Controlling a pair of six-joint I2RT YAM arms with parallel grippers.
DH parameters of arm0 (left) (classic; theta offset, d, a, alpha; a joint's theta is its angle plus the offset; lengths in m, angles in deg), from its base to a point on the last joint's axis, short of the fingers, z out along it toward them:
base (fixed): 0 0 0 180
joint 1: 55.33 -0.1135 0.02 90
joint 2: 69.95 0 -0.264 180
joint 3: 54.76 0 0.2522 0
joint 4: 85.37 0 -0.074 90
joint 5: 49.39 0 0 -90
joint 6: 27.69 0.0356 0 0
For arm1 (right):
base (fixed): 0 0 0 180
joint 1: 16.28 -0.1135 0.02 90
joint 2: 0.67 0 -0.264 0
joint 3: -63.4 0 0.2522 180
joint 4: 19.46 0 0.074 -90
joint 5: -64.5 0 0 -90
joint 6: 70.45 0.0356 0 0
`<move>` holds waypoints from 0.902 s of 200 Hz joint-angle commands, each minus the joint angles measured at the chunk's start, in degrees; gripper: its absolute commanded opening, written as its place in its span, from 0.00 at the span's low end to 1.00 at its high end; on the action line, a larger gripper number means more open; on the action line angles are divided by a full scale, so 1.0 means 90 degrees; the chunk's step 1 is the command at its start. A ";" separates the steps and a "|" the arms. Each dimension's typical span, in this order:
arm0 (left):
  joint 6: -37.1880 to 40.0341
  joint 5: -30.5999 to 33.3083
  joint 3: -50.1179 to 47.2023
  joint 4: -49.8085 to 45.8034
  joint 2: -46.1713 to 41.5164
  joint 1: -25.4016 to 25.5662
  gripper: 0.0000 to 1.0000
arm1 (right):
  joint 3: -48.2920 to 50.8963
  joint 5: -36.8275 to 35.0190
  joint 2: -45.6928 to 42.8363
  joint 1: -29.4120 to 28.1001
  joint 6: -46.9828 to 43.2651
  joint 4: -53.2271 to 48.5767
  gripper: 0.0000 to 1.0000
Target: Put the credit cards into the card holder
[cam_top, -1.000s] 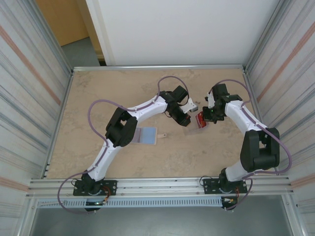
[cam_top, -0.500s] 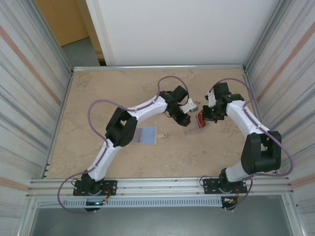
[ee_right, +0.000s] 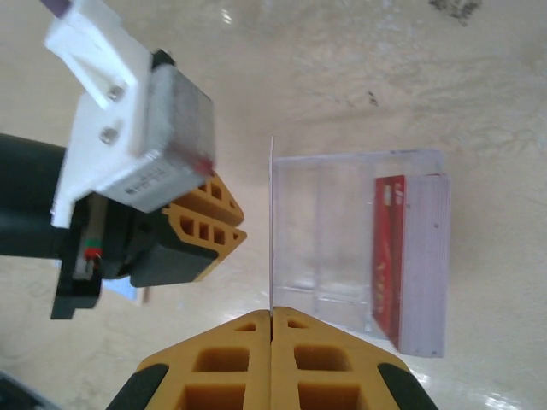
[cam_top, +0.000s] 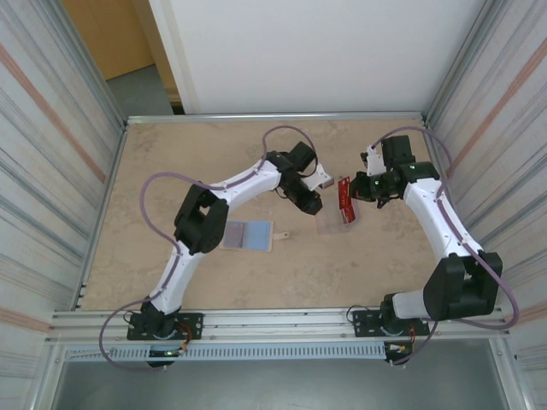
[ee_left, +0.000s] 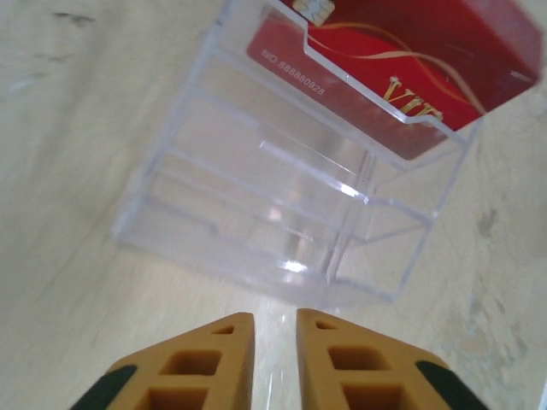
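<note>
Pinched one credit card (cam_top: 344, 201) by its edge in the right gripper (ee_right: 272, 318), above the clear case (ee_left: 282, 213). Had the left gripper (ee_left: 275, 320) slightly apart, empty. Saw the card holder (cam_top: 248, 234) lying well apart. Could drop it on the way: thin hold.

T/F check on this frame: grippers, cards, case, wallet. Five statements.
1. The right gripper is shut on a red card. True.
2. The clear case is empty. False: red cards sit in it.
3. The wallet lies open, pockets up. True.
4. The left gripper clamps the clear case. False: its fingers stand slightly apart, short of the case, with nothing between them.
5. The held card is in the wallet. False: it is at the right gripper, near the case and well apart from the wallet.
</note>
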 commanded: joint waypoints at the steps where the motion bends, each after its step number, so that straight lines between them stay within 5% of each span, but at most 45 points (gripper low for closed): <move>1: -0.0018 -0.0062 -0.0336 -0.0172 -0.1039 -0.0256 0.24 | -0.0123 0.0608 -0.0319 0.0015 0.0433 -0.0003 0.00; 52: -0.0093 -0.0979 -0.2371 0.0477 -0.3168 -0.1295 0.41 | 0.1109 0.2091 -0.1164 -0.0331 0.2309 0.2752 0.00; 102: -0.1408 -0.2979 -0.4891 0.2912 -0.5261 -0.2738 0.75 | 0.1989 0.2010 -0.1083 -0.1673 0.3588 0.5757 0.00; 146: -0.2695 -0.4570 -0.6125 0.5221 -0.5688 -0.2956 0.73 | 0.2453 0.1654 -0.0680 -0.2549 0.4181 0.7884 0.00; 180: -0.2632 -0.4903 -0.6084 0.5322 -0.5672 -0.2946 0.70 | 0.2460 0.1698 -0.0415 -0.2675 0.4531 0.8621 0.00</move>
